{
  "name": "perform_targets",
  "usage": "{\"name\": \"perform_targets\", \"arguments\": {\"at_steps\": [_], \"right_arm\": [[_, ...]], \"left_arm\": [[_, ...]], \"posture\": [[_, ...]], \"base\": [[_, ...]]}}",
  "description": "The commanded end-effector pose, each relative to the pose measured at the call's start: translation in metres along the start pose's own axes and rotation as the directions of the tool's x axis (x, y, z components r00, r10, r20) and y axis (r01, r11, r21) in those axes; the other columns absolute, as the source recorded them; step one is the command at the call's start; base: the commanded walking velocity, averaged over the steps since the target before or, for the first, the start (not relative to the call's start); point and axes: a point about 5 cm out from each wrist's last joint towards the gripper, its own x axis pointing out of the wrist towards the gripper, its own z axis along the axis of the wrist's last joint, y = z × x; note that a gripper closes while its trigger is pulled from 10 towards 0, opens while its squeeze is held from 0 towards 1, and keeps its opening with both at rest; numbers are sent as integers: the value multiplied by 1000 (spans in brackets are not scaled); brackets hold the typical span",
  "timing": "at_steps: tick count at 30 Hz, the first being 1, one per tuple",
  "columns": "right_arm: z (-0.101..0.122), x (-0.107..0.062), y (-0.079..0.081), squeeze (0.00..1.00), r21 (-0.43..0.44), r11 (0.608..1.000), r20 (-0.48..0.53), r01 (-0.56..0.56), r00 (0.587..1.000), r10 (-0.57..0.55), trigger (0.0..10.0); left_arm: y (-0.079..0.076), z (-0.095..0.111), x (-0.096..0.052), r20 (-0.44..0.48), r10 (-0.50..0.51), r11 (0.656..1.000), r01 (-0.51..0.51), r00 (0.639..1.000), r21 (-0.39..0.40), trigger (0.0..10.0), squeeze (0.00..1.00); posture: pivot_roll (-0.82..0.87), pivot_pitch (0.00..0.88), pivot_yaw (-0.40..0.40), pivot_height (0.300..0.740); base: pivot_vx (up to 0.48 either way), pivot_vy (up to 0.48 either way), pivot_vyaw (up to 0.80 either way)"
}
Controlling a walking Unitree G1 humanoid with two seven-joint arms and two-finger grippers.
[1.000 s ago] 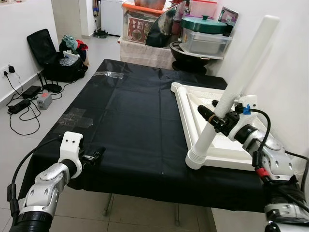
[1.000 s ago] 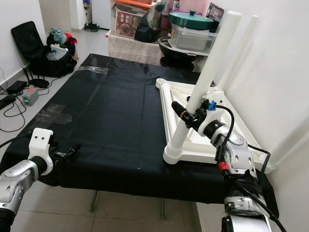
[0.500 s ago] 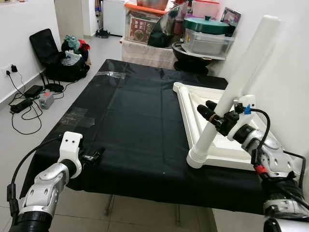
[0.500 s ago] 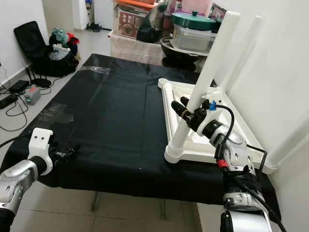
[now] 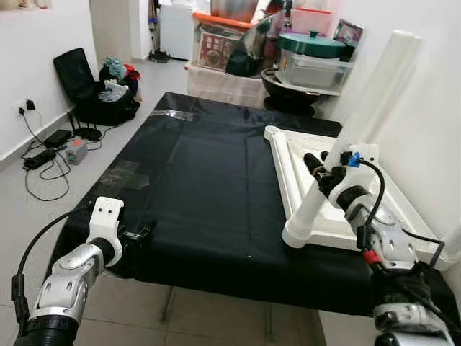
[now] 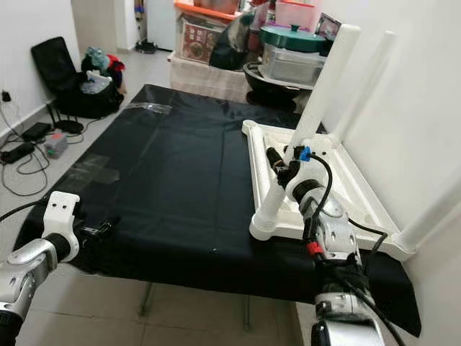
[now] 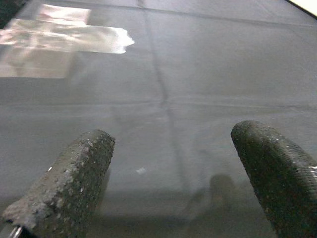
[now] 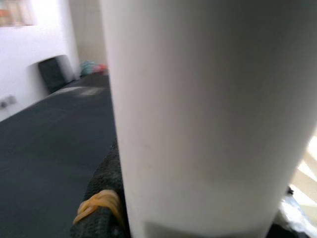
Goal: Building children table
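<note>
A white rectangular plastic tabletop lies upside down on the far right part of a large work table draped in black plastic sheeting, close beside the white wall. One long white cylindrical leg stands tilted in the tabletop's near left corner socket, and the right gripper is clamped around it about a third of the way up, one black finger showing on its left side. The right wrist view adds what the head views cannot: the leg pressed right against the camera, with a black textured finger wearing an orange rubber band alongside it. The right eye view shows two further white legs: one standing behind the gripped one, and one leaning at the tabletop's near right corner; that makes three legs in all. The left gripper rests at the near left edge of the black sheeting, well apart from the tabletop. The left wrist view shows its two fingers spread apart over bare sheeting, holding nothing, with two patches of clear tape stuck to the cover beyond them. Beyond the sheeted table's far end stand stacked storage boxes and a green-lidded pot.
</note>
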Motion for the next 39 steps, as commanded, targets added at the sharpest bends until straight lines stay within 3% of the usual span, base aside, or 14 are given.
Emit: {"name": "perform_targets", "arguments": {"at_steps": [1, 7, 9, 15, 25, 26, 29, 30, 31, 32, 34, 35, 36, 39], "right_arm": [[-29, -16, -14, 0, 13, 982, -109, 187, 977, -185, 0], [-52, -35, 9, 0, 55, 944, -210, 326, 928, -308, 0], [-52, -35, 9, 0, 55, 944, -210, 326, 928, -308, 0], [-54, -41, 11, 0, 66, 865, -226, 498, 852, -473, 0], [-56, -46, 18, 0, 85, 853, -271, 514, 836, -477, 0], [-53, -46, 23, 0, 111, 864, -271, 492, 851, -450, 9373], [-53, -46, 23, 0, 111, 864, -271, 492, 851, -450, 9373], [-48, -46, 28, 161, 141, 879, -255, 455, 875, -412, 10000], [-48, -46, 28, 161, 141, 879, -255, 455, 875, -412, 10000], [-41, -45, 30, 1000, 163, 893, -227, 420, 897, -380, 10000], [-37, -44, 30, 1000, 175, 901, -207, 397, 910, -360, 10000], [-31, -43, 30, 216, 173, 911, -184, 374, 921, -343, 10000], [-25, -43, 29, 0, 172, 918, -157, 357, 930, -332, 10000], [-13, -41, 27, 0, 187, 939, -83, 290, 957, -279, 10000]], "left_arm": [[-2, -7, 1, -27, -3, 1000, 3, 1000, 4, 10000, 0], [-5, -10, 3, -44, 2, 1000, -2, 999, 0, 10000, 0], [-5, -10, 3, -44, 2, 1000, -2, 999, 0, 10000, 0], [-5, -12, 3, -57, 17, 1000, -17, 998, 0, 10000, 0], [-5, -13, 2, -62, 20, 1000, -20, 998, -2, 10000, 0], [-5, -14, 2, -64, 19, 1000, -19, 998, -3, 10000, 0], [-5, -14, 2, -64, 19, 1000, -19, 998, -3, 10000, 0], [-5, -14, 2, -66, 19, 1000, -19, 998, -4, 10000, 0], [-5, -14, 2, -66, 19, 1000, -19, 998, -4, 10000, 0], [-5, -14, 2, -67, 19, 1000, -19, 998, -3, 10000, 0], [-5, -14, 2, -67, 19, 1000, -19, 998, -2, 10000, 0], [-4, -14, 2, -66, 18, 1000, -18, 998, -1, 10000, 0], [-4, -13, 2, -65, 17, 1000, -17, 998, -1, 10000, 0], [-4, -13, 2, -62, 12, 1000, -12, 998, 0, 10000, 0]], "posture": [[123, 0, -145, 740], [115, 0, -148, 740], [115, 0, -148, 740], [115, 0, -151, 740], [111, 0, -153, 740], [109, 0, -152, 740], [109, 0, -152, 740], [110, 0, -151, 740], [110, 0, -151, 740], [108, 0, -149, 740], [108, 0, -149, 740], [109, 0, -147, 740], [108, 0, -144, 740], [108, 0, -144, 740]], "base": [[0, 0, 0], [0, 0, 0], [0, 0, 0], [0, 0, 0], [0, 0, 0], [0, 0, 0], [0, 0, 0], [0, 0, 0], [0, 0, 0], [0, 0, 0], [0, 0, 0], [0, 0, 0], [0, 0, 0], [0, 0, 0]]}}
